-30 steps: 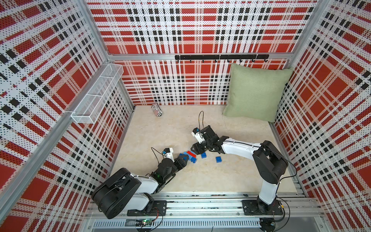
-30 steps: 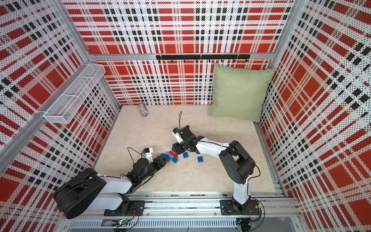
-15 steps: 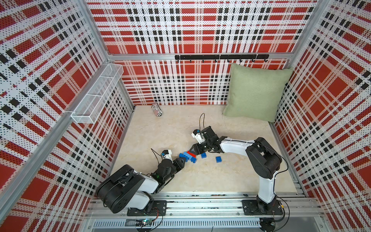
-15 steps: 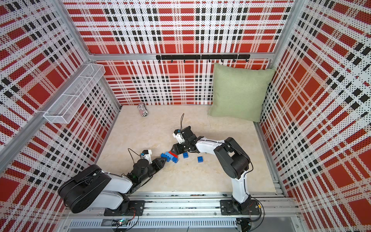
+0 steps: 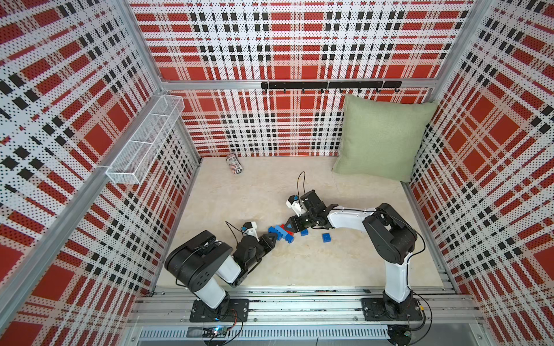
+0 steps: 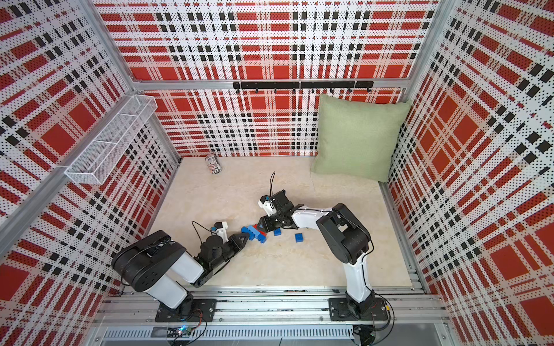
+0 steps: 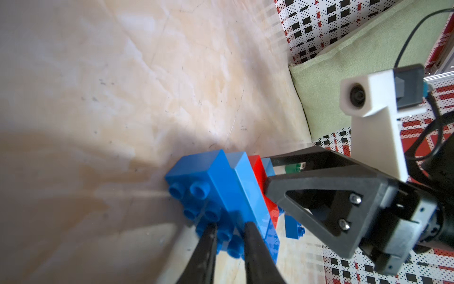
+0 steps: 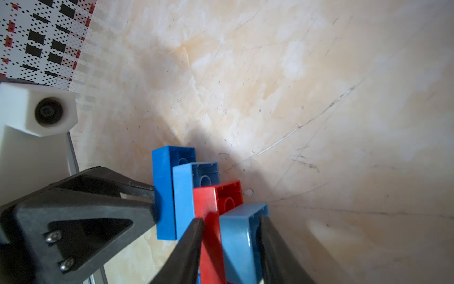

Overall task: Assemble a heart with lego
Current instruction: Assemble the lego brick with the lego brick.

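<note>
Nearest me, the left gripper (image 5: 275, 237) is clamped on the heart (image 5: 281, 232). In its wrist view the thin black fingers (image 7: 208, 236) pinch the stud-side blue brick among glossy round studs. The heart sits mid-floor between both grippers, low on the marbled beige floor (image 5: 299, 269). In a top view its long axis slants from far-left to near-right. Its smooth plastic slabs stand face to face in staggered steps, with studs toward the left arm and hollow undersides turned away. The right gripper (image 8: 231, 221) brackets the red brick (image 8: 208, 204) and the blue end brick, though I cannot tell if it pinches yet. Since a second ago the heart has stayed put while the right elbow has folded inward. Just beyond lie two loose square blue lego (image 5: 304, 233) (image 5: 326, 237). Far back are a striped can (image 5: 234, 164) on its side and a nubbly green pillow (image 5: 380, 137).
</note>
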Robot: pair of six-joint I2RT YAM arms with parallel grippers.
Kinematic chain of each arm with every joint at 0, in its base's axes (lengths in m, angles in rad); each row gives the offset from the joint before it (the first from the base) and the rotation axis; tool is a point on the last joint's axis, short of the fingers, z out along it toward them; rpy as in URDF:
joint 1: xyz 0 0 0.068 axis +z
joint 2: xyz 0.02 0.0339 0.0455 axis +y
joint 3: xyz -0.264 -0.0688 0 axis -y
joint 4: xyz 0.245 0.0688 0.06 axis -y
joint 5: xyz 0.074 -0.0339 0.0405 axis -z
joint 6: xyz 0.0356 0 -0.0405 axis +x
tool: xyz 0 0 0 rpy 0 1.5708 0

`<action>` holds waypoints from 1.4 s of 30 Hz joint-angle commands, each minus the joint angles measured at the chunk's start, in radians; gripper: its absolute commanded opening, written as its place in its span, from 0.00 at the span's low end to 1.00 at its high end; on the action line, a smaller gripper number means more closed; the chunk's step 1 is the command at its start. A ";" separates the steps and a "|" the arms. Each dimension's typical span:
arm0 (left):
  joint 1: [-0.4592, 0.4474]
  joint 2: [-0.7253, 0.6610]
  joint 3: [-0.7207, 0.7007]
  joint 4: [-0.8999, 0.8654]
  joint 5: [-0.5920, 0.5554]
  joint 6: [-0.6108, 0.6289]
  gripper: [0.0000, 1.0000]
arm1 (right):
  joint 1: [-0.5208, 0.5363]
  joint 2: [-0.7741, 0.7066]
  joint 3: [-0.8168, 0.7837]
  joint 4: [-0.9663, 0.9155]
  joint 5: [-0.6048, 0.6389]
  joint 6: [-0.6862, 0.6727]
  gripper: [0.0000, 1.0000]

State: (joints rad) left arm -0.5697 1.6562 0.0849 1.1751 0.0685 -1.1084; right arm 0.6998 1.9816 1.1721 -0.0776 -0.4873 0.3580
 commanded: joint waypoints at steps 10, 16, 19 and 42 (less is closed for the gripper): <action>-0.009 0.133 0.056 0.157 0.068 -0.041 0.24 | 0.037 0.035 0.006 -0.067 -0.071 -0.072 0.37; -0.028 0.131 0.094 0.103 0.061 -0.027 0.24 | 0.063 0.044 0.016 -0.093 -0.094 -0.080 0.37; -0.033 0.128 0.103 0.103 0.054 -0.016 0.24 | 0.093 0.047 0.021 -0.108 -0.099 -0.087 0.37; -0.016 -0.166 0.056 -0.252 -0.073 0.094 0.41 | 0.014 -0.132 0.044 -0.134 0.115 -0.054 0.65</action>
State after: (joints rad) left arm -0.5789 1.5345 0.1394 0.9993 0.0170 -1.0504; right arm 0.7231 1.9495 1.2224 -0.1936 -0.4049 0.2966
